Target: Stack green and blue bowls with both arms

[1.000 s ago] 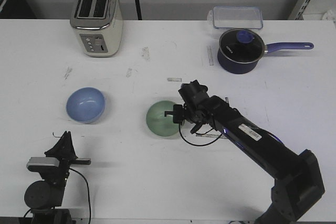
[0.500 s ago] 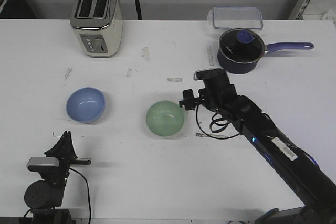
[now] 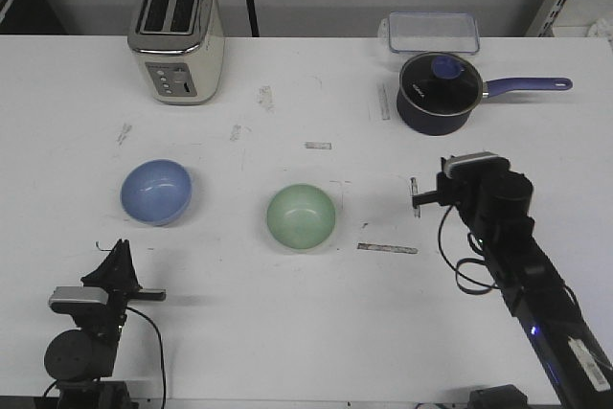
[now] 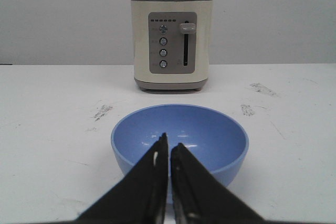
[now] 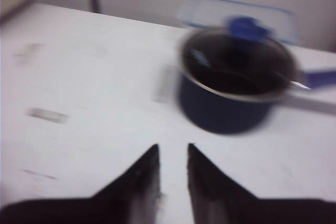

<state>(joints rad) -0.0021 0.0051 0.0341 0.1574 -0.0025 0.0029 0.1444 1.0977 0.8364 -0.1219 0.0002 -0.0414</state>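
The pale green bowl (image 3: 301, 216) sits upright mid-table. The periwinkle blue bowl (image 3: 156, 191) sits upright to its left, apart from it. My left gripper (image 3: 119, 250) rests near the table's front left edge, just short of the blue bowl (image 4: 210, 132). In the left wrist view it (image 4: 168, 143) is shut and empty, its tips in line with the bowl's near rim. My right gripper (image 3: 467, 187) hovers well right of the green bowl. In the blurred right wrist view it (image 5: 172, 150) is slightly open, empty and faces the saucepan. Its fingertips are visible in the front view.
A cream toaster (image 3: 177, 35) stands at the back left, behind the blue bowl (image 4: 172, 40). A dark navy saucepan (image 3: 436, 93) with a purple handle and a clear lidded box (image 3: 433, 32) stand at the back right. Bits of tape (image 3: 387, 248) lie on the table.
My right arm has drawn back from the green bowl's right rim and swung to the right. The green bowl stays in place. The left arm and blue bowl have not moved.
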